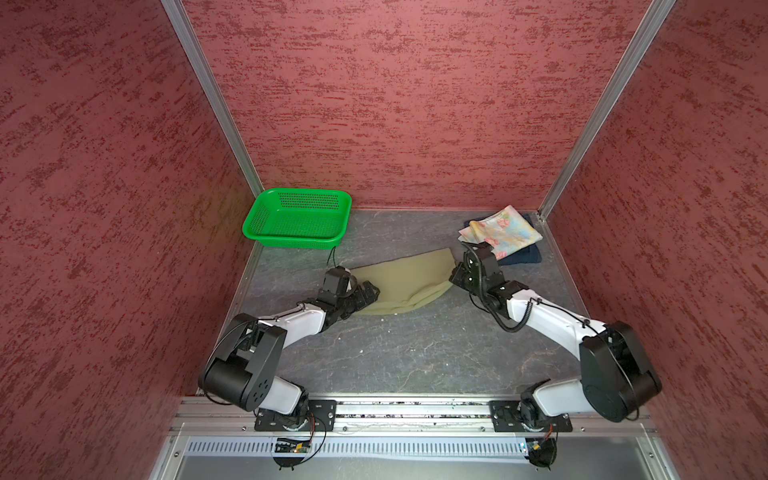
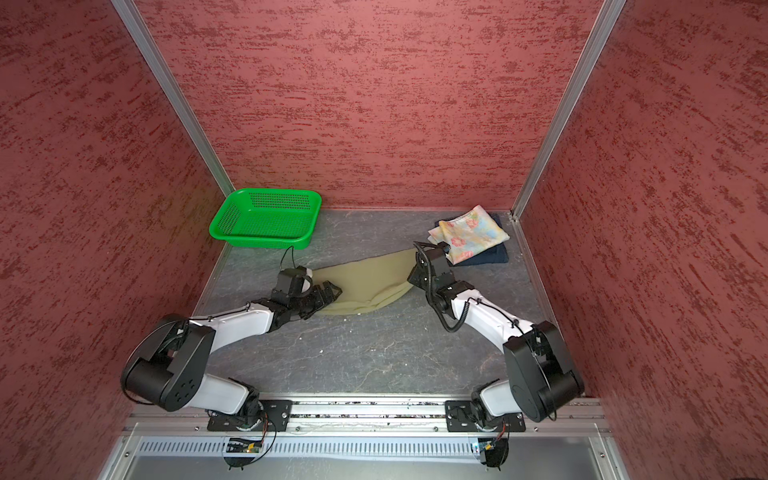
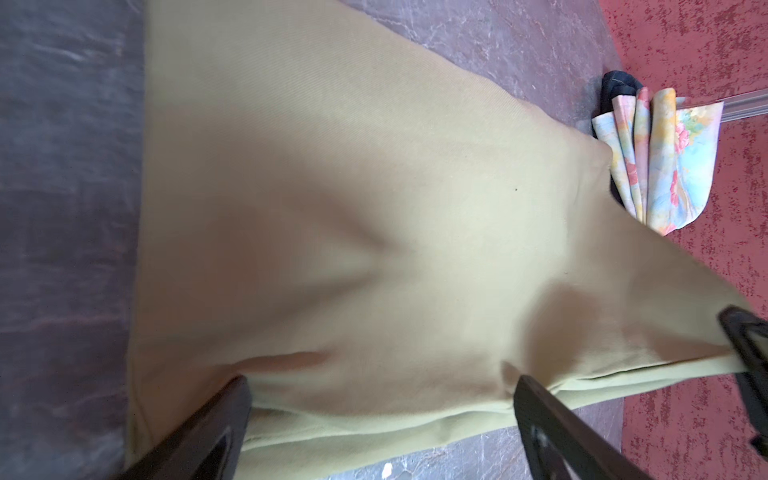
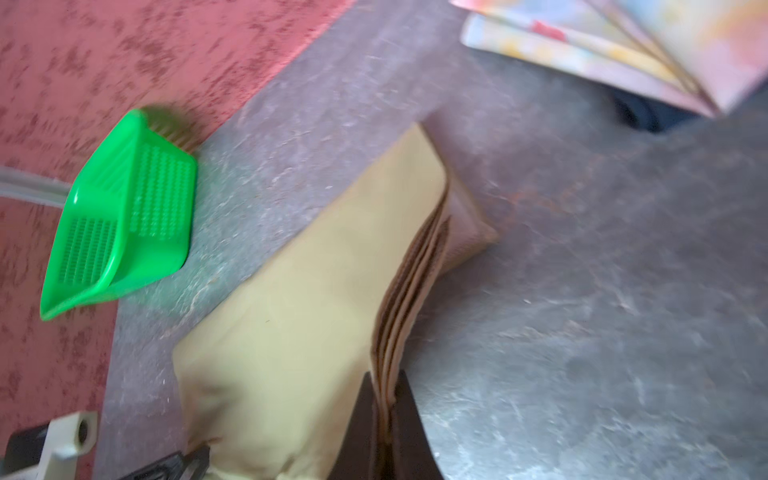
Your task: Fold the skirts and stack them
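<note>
Grey marbled table (image 1: 415,357) boxed in by red textured walls (image 1: 395,104).
Olive skirt (image 1: 403,282) lies mid-table; right gripper (image 4: 384,388) pinches its layered edge, left gripper (image 3: 380,390) gapes wide over it. Floral skirt (image 1: 505,232) tops denim skirt (image 1: 521,258) in the far right corner; basket (image 1: 291,241) far left.

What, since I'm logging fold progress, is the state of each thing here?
olive-green skirt: partly folded, one edge pinched
denim skirt: folded, bottom of the stack
floral skirt: folded, on top of the denim skirt
green basket: upright, empty
left gripper: jaws open, over the olive-green skirt
right gripper: jaws shut on the olive-green skirt's edge
</note>
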Motion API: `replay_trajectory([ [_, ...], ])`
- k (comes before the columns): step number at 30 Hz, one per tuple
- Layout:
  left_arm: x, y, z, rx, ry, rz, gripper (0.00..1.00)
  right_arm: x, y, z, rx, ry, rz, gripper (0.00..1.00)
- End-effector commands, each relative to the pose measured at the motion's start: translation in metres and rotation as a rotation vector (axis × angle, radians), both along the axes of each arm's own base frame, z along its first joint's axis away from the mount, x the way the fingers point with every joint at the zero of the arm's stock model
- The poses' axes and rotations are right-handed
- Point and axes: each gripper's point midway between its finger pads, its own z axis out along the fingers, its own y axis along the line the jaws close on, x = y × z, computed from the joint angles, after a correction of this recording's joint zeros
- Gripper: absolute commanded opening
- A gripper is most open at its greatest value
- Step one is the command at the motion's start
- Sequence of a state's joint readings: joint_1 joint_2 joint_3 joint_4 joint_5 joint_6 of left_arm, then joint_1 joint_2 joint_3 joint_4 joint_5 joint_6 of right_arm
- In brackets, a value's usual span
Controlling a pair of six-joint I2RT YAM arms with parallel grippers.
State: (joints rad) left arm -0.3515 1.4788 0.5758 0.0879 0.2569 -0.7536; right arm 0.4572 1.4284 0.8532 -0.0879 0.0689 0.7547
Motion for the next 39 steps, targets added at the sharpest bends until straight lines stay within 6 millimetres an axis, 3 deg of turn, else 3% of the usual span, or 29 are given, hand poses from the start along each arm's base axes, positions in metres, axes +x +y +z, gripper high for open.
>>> replay_trajectory([
  [1,-0.051,0.025,-0.061,0.106,0.260,0.028,1.00,-0.001,-0.002,0.004,-0.125,-0.010,0.026,0.00],
  [5,-0.051,0.025,-0.063,0.107,0.262,0.029,1.00,0.002,0.028,0.030,-0.143,-0.074,0.102,0.00],
  [6,-0.051,0.025,-0.064,0.105,0.264,0.029,1.00,0.003,0.038,0.027,-0.145,-0.068,0.126,0.00],
  [14,-0.048,0.023,-0.065,0.095,0.261,0.032,1.00,0.001,0.154,0.053,-0.047,-0.151,0.368,0.00],
  [16,-0.049,0.023,-0.065,0.093,0.260,0.035,1.00,-0.004,0.188,0.052,0.000,-0.144,0.437,0.00],
  [19,-0.052,0.025,-0.066,0.088,0.261,0.039,1.00,-0.012,0.222,0.047,0.084,-0.115,0.508,0.00],
  [22,-0.055,0.025,-0.066,0.083,0.258,0.039,1.00,-0.015,0.226,0.041,0.120,-0.096,0.517,0.00],
  [27,-0.050,0.019,-0.050,0.008,0.181,0.020,1.00,-0.012,0.210,0.046,0.114,-0.105,0.485,0.00],
  [34,-0.034,0.011,0.036,-0.129,-0.161,-0.039,0.90,-0.003,0.189,0.048,0.093,-0.120,0.455,0.00],
  [36,-0.034,0.020,0.060,-0.127,-0.234,-0.022,0.90,-0.001,0.185,0.047,0.085,-0.120,0.451,0.00],
  [39,-0.037,0.037,0.074,-0.101,-0.262,0.025,0.90,0.000,0.181,0.042,0.074,-0.115,0.447,0.00],
])
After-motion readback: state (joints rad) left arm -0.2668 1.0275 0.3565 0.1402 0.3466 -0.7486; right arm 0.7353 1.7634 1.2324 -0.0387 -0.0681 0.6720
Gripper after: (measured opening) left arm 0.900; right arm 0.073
